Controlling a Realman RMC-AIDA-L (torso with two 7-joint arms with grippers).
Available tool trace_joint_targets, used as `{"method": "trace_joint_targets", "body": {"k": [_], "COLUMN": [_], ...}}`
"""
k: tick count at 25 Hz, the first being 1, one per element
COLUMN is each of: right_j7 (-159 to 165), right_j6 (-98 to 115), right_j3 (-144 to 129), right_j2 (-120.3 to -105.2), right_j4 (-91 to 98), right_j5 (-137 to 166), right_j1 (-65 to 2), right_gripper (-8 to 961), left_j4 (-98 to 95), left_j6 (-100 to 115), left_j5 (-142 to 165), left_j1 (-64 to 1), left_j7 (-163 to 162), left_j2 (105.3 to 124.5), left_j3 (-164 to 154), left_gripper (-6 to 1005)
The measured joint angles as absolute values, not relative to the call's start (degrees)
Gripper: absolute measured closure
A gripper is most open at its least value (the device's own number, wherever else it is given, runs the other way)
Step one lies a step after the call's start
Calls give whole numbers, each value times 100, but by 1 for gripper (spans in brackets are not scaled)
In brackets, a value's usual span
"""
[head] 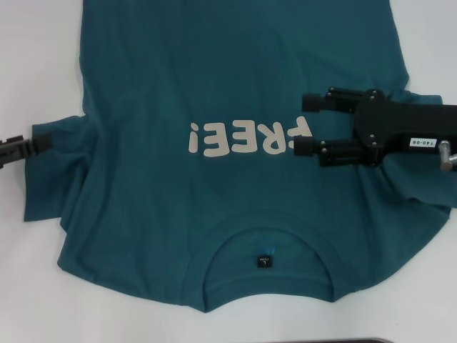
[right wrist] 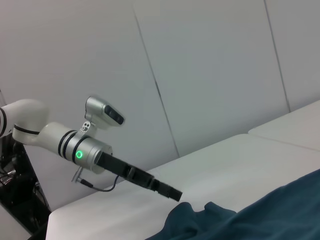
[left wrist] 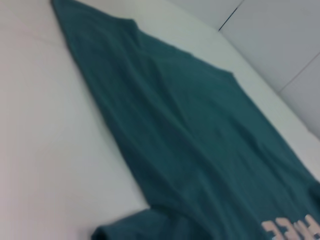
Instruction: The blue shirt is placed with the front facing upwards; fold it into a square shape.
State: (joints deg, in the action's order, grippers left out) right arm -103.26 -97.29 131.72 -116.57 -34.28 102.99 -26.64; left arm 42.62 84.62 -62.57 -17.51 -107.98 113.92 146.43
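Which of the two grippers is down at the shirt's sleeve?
The left gripper, at the blue shirt's left sleeve edge; its fingers look shut on the fabric. The right gripper hovers open over the "FREE!" lettering.

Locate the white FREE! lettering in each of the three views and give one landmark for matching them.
Head view: the lettering sits mid-chest on the blue shirt, just inboard of the open right gripper.
Left wrist view: only part of it shows, cut off at the picture's corner.
Right wrist view: not in it.
Shared landmark: the sleeve at the left gripper.
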Motion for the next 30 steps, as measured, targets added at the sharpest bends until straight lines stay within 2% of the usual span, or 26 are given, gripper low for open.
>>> {"method": "trace_joint_targets", "body": {"k": [13, 20, 30], "right_j7": [-10327, -10327, -10329], "right_j6": [-9729, -9724, -9720], "right_j3": [13245, 13291, 13307], "right_j2": [-11662, -11662, -11671], "right_j4": [-3428, -3429, -3437], "right_j5": [10291, 10291, 10292], "right_j1": [-2672, -2672, -2672], "right_gripper": [37, 37, 37], "left_j4": [4259, 4251, 4262], "left_j6": [8145, 8148, 8105], "left_j5": [-5883, -5629, -5608], "left_j1": [-1752, -1860, -1938], "left_j7": [-10781, -10781, -10815], "left_j2": [11389, 11481, 11513], "left_j3": [14613, 14570, 14574], "left_gripper": [253, 268, 290]}}
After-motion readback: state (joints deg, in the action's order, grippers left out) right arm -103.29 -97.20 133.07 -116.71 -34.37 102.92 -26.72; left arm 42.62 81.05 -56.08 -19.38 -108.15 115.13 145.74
